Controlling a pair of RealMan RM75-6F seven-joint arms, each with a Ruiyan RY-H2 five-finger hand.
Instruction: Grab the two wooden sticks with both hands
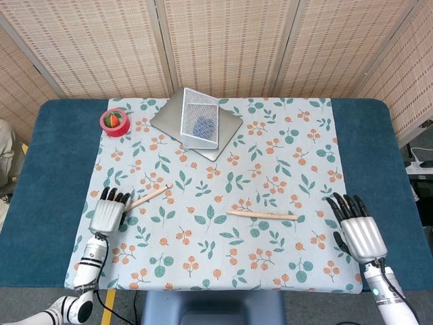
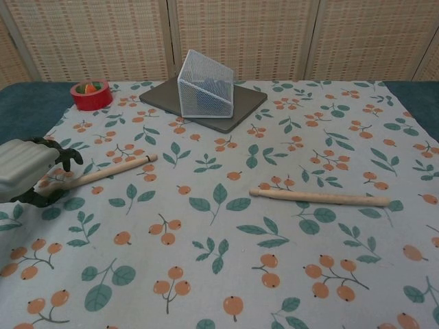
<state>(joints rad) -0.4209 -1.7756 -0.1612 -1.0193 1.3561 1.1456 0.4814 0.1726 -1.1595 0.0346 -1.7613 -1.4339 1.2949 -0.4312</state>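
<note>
Two wooden sticks lie on the floral cloth. The left stick (image 1: 149, 196) (image 2: 104, 173) slants up to the right. My left hand (image 1: 108, 210) (image 2: 26, 171) is over its near left end, fingers arched above it and thumb below, not closed round it. The right stick (image 1: 262, 214) (image 2: 319, 197) lies nearly level in the middle right. Palm down with its fingers spread, my right hand (image 1: 356, 231) sits at the cloth's right edge. It is well right of that stick and holds nothing. The chest view does not show it.
A red tape roll (image 1: 114, 121) (image 2: 91, 94) stands at the back left. A white wire-mesh holder (image 1: 201, 118) (image 2: 204, 84) sits on a grey slab (image 1: 168, 116) (image 2: 243, 103) at the back centre. The cloth (image 1: 223, 257) covers a blue table (image 1: 54, 169).
</note>
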